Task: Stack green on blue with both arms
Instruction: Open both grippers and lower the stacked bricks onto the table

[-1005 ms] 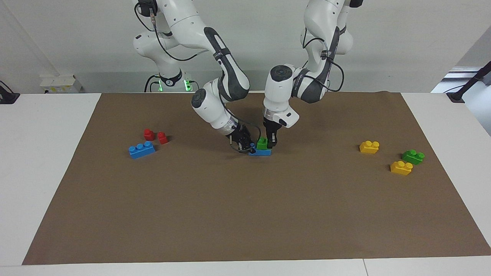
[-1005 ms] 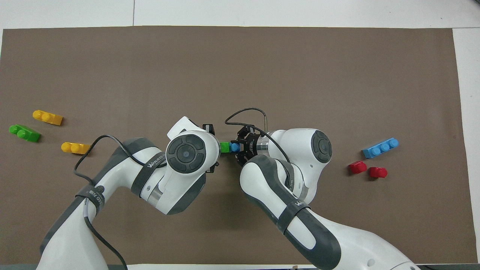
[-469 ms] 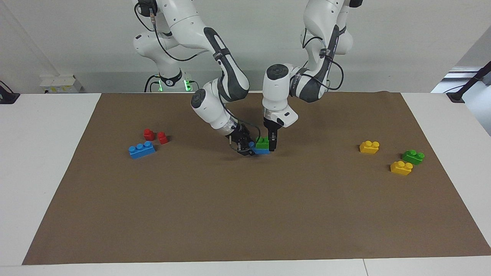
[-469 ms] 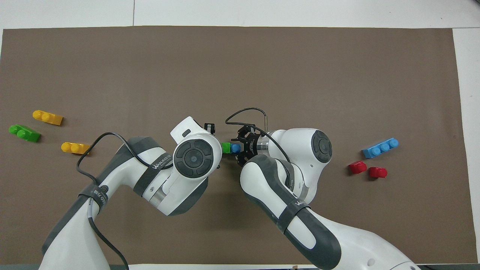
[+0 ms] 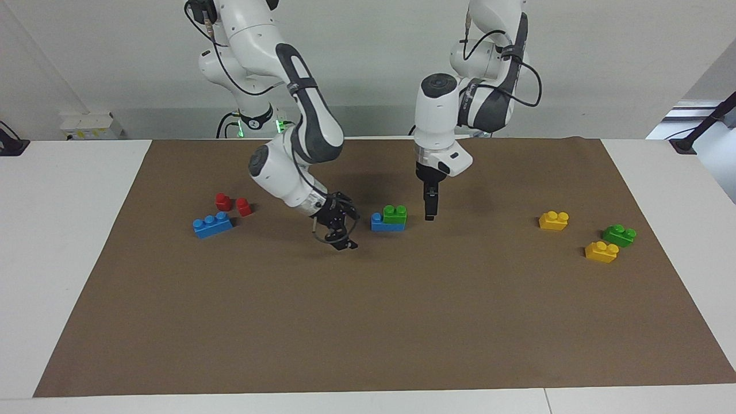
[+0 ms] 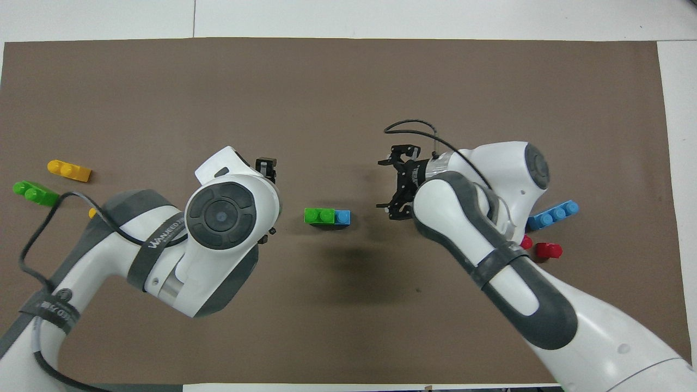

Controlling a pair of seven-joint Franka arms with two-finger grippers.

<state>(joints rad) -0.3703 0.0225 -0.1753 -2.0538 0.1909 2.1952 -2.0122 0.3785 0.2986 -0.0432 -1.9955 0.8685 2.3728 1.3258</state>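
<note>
Two grippers flank the finished stack with nothing held: the right gripper [image 5: 339,230] hangs spread wide, and the left gripper [image 5: 429,208] is parted wide too. Green [image 5: 395,214] sits on blue [image 5: 386,225] mid-mat, one blue stud uncovered. Best to lift both arms straight away, without brushing it.

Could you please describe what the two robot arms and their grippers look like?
Both arms are glossy white with rounded, jointed segments, dark grey joint bands and round dark grey end caps. A grey band carries white lettering. Thin black cables loop along each arm. The left gripper and right gripper are small and black.
</note>
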